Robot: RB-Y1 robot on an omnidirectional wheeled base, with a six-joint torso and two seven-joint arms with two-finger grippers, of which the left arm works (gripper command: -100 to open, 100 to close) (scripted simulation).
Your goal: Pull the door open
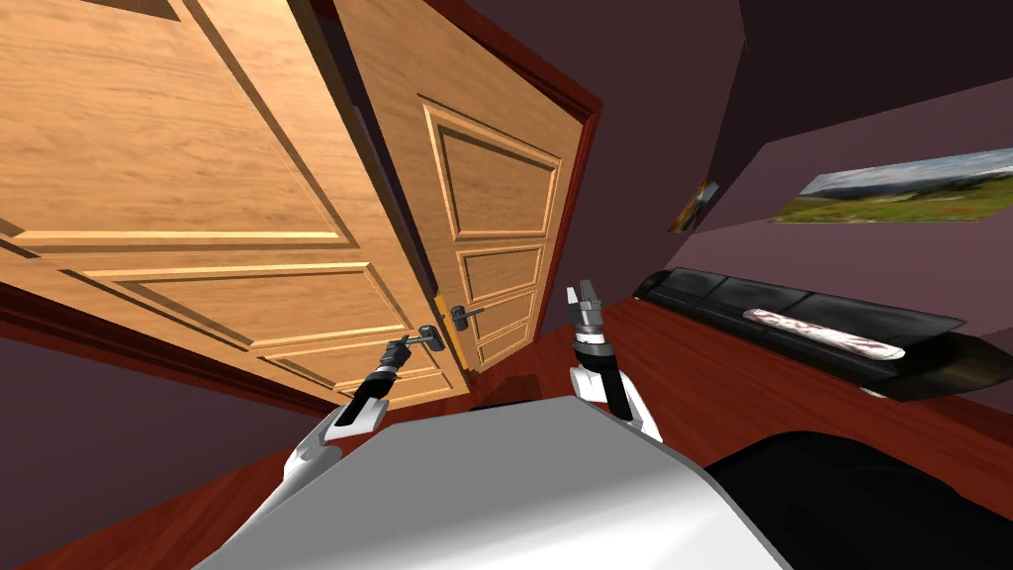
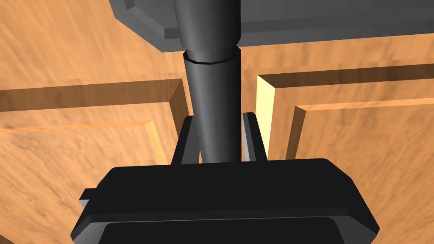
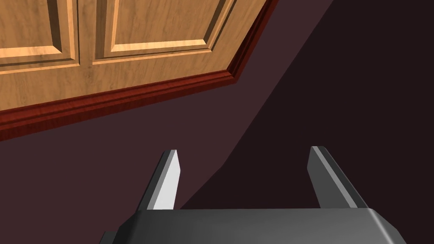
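A double door of light panelled wood stands ahead. The left leaf (image 1: 198, 198) is swung a little toward me, with a dark gap between it and the right leaf (image 1: 495, 218). My left gripper (image 1: 404, 348) is shut on the dark grey lever handle (image 1: 427, 339) of the left leaf; in the left wrist view the handle (image 2: 214, 110) runs between the two fingers (image 2: 251, 137), which press its sides. A second handle (image 1: 463, 317) sits on the right leaf. My right gripper (image 1: 586, 297) is held up to the right of the doors, open and holding nothing (image 3: 243, 178).
A dark red frame (image 1: 584, 109) borders the doors, set in dark purple walls. A black sofa (image 1: 821, 332) with a patterned bolster (image 1: 826, 334) lies along the right wall on the red wood floor. A landscape picture (image 1: 910, 188) hangs above it.
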